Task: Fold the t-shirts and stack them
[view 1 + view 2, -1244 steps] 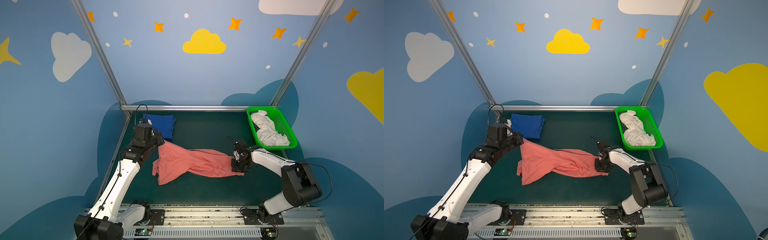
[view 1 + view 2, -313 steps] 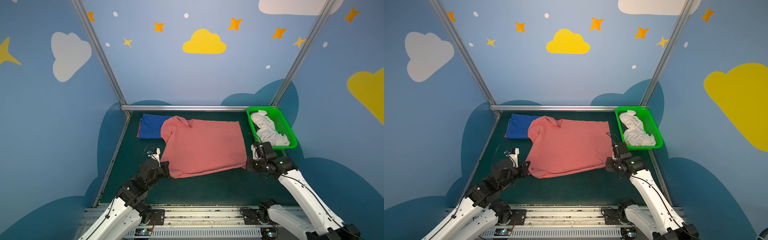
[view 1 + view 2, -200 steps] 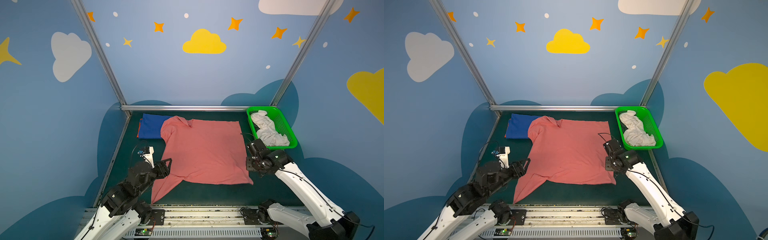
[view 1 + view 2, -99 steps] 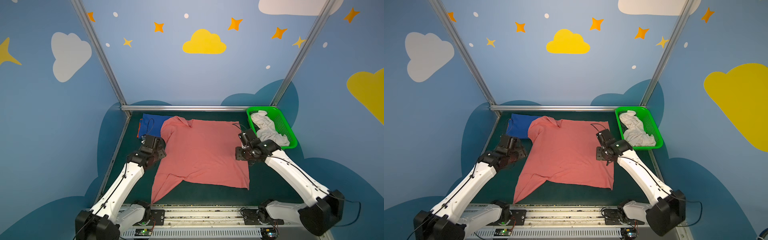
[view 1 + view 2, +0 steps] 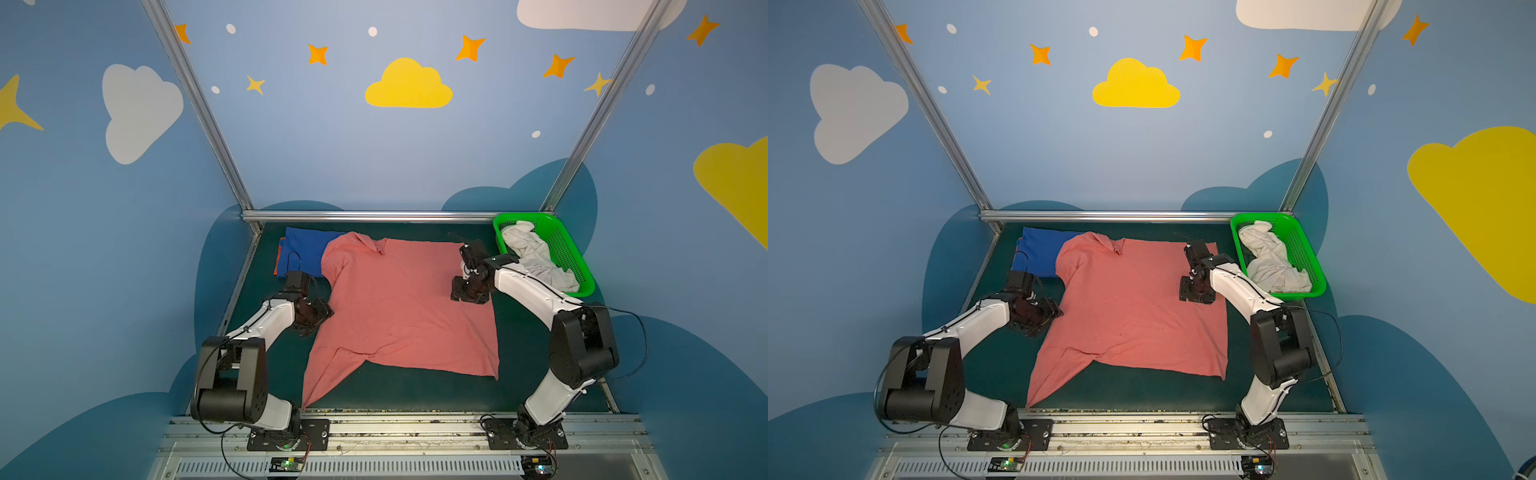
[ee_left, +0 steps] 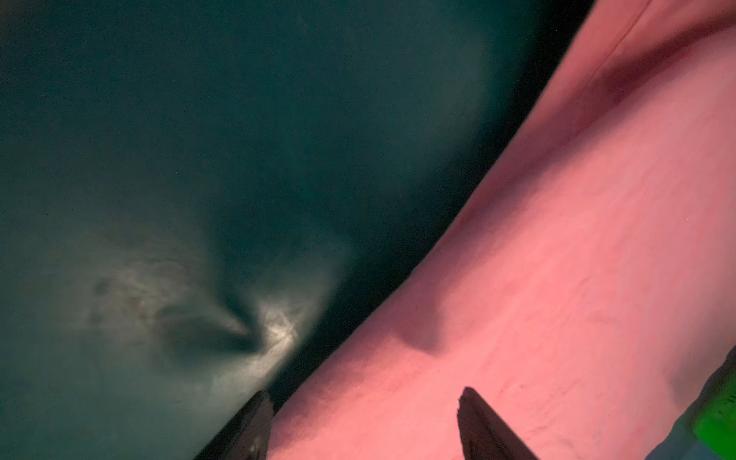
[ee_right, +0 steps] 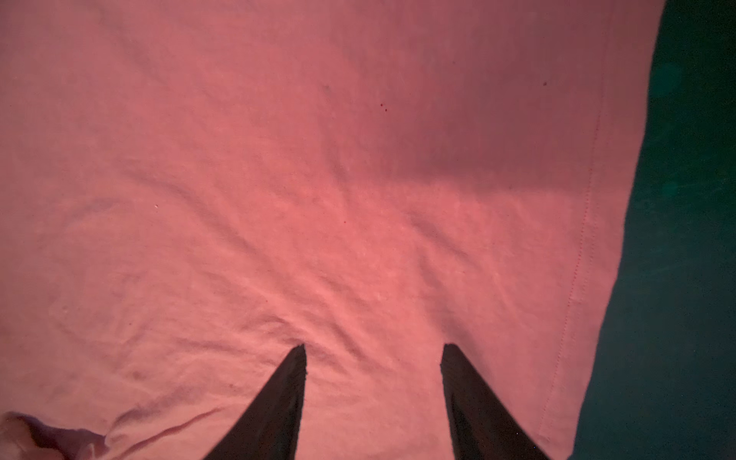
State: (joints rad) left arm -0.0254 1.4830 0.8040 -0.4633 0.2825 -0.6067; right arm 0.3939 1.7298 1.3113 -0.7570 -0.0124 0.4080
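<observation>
A salmon-pink t-shirt [image 5: 399,307] [image 5: 1129,307] lies spread flat on the dark green table [image 5: 415,395], one sleeve trailing toward the front left. My left gripper [image 5: 322,313] [image 6: 364,392] is open at the shirt's left edge, one finger over bare table and the other over pink cloth [image 6: 557,278]. My right gripper [image 5: 467,293] [image 7: 374,348] is open low over the shirt's right part [image 7: 318,179], holding nothing. At the back left lies a folded royal blue t-shirt [image 5: 305,253] with an orange edge [image 5: 277,259] under it. A crumpled white t-shirt [image 5: 532,253] lies in the basket.
A green mesh basket [image 5: 536,216] [image 5: 1262,216] stands at the back right corner. A metal rail [image 5: 374,215] runs along the back of the table, and blue walls close in both sides. The arm bases sit on the front rail.
Over the last second both grippers moved back. The left now sits at the shirt's left edge, the right moved inward over the cloth. The shirt lies still.
</observation>
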